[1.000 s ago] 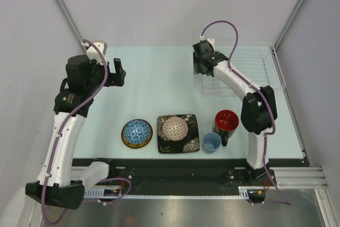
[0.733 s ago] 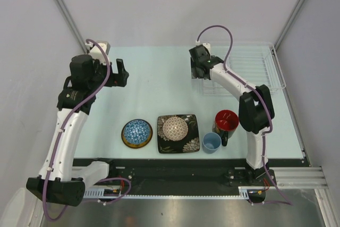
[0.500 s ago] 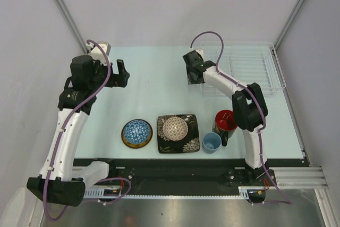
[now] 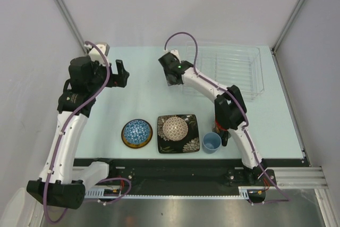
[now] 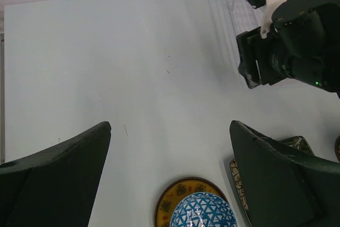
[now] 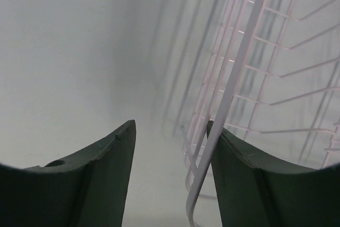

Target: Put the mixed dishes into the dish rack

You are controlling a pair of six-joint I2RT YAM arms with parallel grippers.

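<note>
The dish rack (image 4: pixel 249 73) is a clear tray with white wires at the back right. My right gripper (image 4: pixel 172 75) hooks its left end with one finger. In the right wrist view the wire rim (image 6: pixel 234 94) runs between the jaws of the right gripper (image 6: pixel 172 126), against the right finger. My left gripper (image 4: pixel 121 73) hangs open and empty over the table's left side. Near the front, the blue mosaic bowl (image 4: pixel 137 130) sits on the yellow saucer (image 4: pixel 125 140). The beige bowl (image 4: pixel 175 127) sits on the black square plate (image 4: pixel 183 144). The light-blue cup (image 4: pixel 211 142) stands next to the mug (image 4: pixel 217 126), which is mostly hidden by my right arm.
My right arm stretches from its base across the front right, over the mug, to the rack. The left wrist view shows the blue bowl (image 5: pixel 204 211), the saucer (image 5: pixel 178 195) and the right wrist (image 5: pixel 287 41). Grey walls enclose the table on three sides.
My right gripper has moved left across the back of the table and the dish rack has slid left with it. The right elbow swung over the mug. The left arm stayed put.
</note>
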